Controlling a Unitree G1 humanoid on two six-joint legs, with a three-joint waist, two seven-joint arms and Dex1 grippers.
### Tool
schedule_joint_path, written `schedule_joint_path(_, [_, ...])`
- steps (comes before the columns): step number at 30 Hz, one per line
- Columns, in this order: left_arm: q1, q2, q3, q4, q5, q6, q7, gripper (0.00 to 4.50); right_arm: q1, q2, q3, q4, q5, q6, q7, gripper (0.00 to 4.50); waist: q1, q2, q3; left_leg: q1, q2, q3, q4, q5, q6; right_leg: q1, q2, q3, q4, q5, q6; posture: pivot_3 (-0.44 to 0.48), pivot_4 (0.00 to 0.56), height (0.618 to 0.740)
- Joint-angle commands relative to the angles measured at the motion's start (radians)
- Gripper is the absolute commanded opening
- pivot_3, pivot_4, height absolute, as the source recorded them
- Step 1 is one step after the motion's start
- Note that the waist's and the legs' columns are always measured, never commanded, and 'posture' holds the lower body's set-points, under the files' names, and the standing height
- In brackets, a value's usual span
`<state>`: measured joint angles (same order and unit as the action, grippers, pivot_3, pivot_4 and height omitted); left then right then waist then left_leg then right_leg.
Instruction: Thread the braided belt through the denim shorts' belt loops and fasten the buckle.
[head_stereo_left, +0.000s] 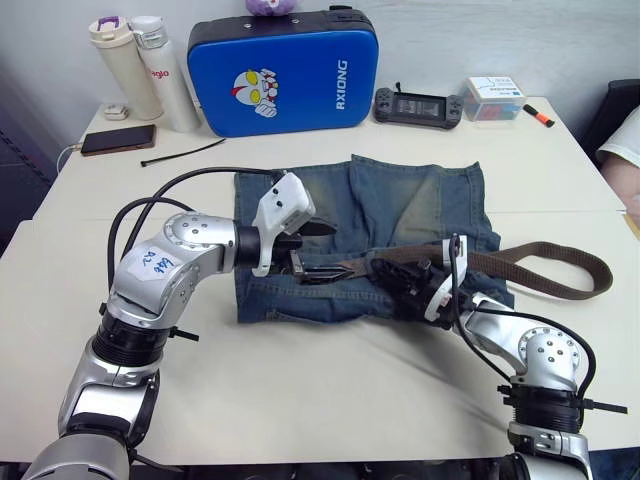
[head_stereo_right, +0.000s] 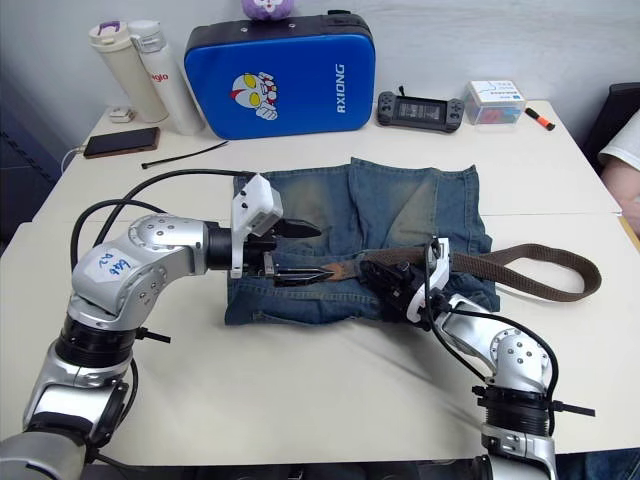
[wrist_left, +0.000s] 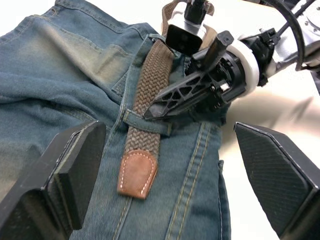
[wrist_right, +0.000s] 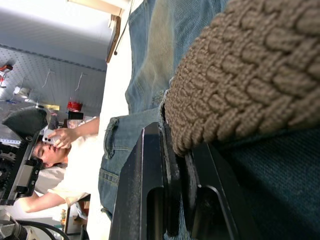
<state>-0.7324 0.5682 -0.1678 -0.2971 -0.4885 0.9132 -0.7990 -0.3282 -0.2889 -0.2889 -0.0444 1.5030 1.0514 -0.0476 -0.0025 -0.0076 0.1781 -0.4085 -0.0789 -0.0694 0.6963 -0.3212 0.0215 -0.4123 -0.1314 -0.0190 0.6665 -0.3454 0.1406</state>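
Left pincer (wrist_left: 165, 165): spread wide, hovering over the waistband of the denim shorts (head_stereo_left: 400, 210), holding nothing.
Right pincer (wrist_left: 165, 107): fingers closed on the braided belt (wrist_left: 150, 85) at the waistband.
Braided belt: leather tip lies just past one belt loop (wrist_left: 145, 122); the rest loops off to the robot's right on the table (head_stereo_left: 320, 380).
Denim shorts: flat mid-table.

Denim shorts (head_stereo_left: 400, 215) flat on white table (head_stereo_left: 300, 370), braided belt (head_stereo_left: 540, 268) across waistband, looping right, blue case (head_stereo_left: 285, 75) behind
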Motion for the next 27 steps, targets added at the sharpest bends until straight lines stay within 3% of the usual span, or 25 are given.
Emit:
schedule_joint_path(1, [-0.005, -0.002, -0.005, -0.018, 0.009, -0.029, -0.004, 4.5, 0.034, 0.011, -0.038, -0.044, 0.082, -0.025, -0.055, 2.0, 0.001, 0.0, 0.0, 0.0, 0.0, 0.0, 0.0, 0.0, 0.0, 0.0, 0.0, 0.0, 0.0, 0.0, 0.0, 0.0, 0.15, 0.677])
schedule_joint_path(2, [-0.007, 0.0, -0.009, -0.015, 0.013, -0.034, -0.009, 4.5, 0.041, -0.006, -0.051, -0.057, 0.093, -0.024, -0.05, 2.16, 0.001, 0.0, 0.0, 0.0, 0.0, 0.0, 0.0, 0.0, 0.0, 0.0, 0.0, 0.0, 0.0, 0.0, 0.0, 0.0, 0.15, 0.677])
schedule_joint_path(8, [-0.024, 0.012, -0.035, 0.017, 0.064, -0.106, -0.022, 4.5, 0.081, -0.187, -0.082, -0.242, 0.173, 0.054, -0.008, 4.38, 0.002, 0.0, 0.0, 0.0, 0.0, 0.0, 0.0, 0.0, 0.0, 0.0, 0.0, 0.0, 0.0, 0.0, 0.0, 0.0, 0.15, 0.677])
schedule_joint_path(13, [-0.029, 0.055, -0.135, 0.063, 0.172, -0.236, -0.09, 4.5, 0.113, -0.41, -0.061, -0.444, 0.082, 0.141, 0.153, 4.45, 0.015, 0.001, 0.0, 0.0, -0.002, -0.001, 0.001, 0.0, 0.0, 0.0, -0.001, 0.001, -0.001, 0.0, 0.0, 0.0, 0.15, 0.677])
schedule_joint_path(19, [-0.064, 0.043, -0.192, 0.14, 0.236, -0.327, -0.14, 4.5, 0.108, -0.686, 0.025, -0.592, -0.208, 0.102, 0.376, 4.45, 0.019, 0.001, 0.001, 0.0, -0.001, 0.001, 0.0, 0.0, 0.0, 0.001, 0.0, 0.0, -0.006, 0.0, 0.0, 0.0, 0.15, 0.677])
schedule_joint_path(20, [-0.071, 0.038, -0.196, 0.149, 0.237, -0.332, -0.149, 4.5, 0.113, -0.727, 0.041, -0.603, -0.251, 0.095, 0.391, 3.86, 0.02, 0.001, 0.001, 0.0, -0.001, 0.001, 0.0, 0.0, 0.0, 0.001, -0.001, 0.0, -0.006, 0.0, 0.0, 0.0, 0.15, 0.677])
schedule_joint_path(22, [-0.089, 0.025, -0.206, 0.171, 0.242, -0.341, -0.161, 4.5, 0.147, -0.804, 0.084, -0.622, -0.369, 0.045, 0.429, 3.22, 0.023, 0.001, 0.001, 0.0, -0.001, 0.001, 0.001, 0.0, 0.001, 0.001, 0.0, 0.0, -0.006, 0.0, 0.0, 0.0, 0.15, 0.677])
schedule_joint_path(27, [-0.149, -0.012, -0.26, 0.263, 0.315, -0.395, -0.176, 4.5, 0.158, -0.759, 0.151, -0.542, -0.533, -0.052, 0.426, 1.24, 0.033, -0.002, 0.002, -0.002, -0.003, -0.001, 0.002, 0.0, 0.002, 0.001, -0.002, -0.001, -0.007, 0.0, 0.0, 0.0, 0.15, 0.677])
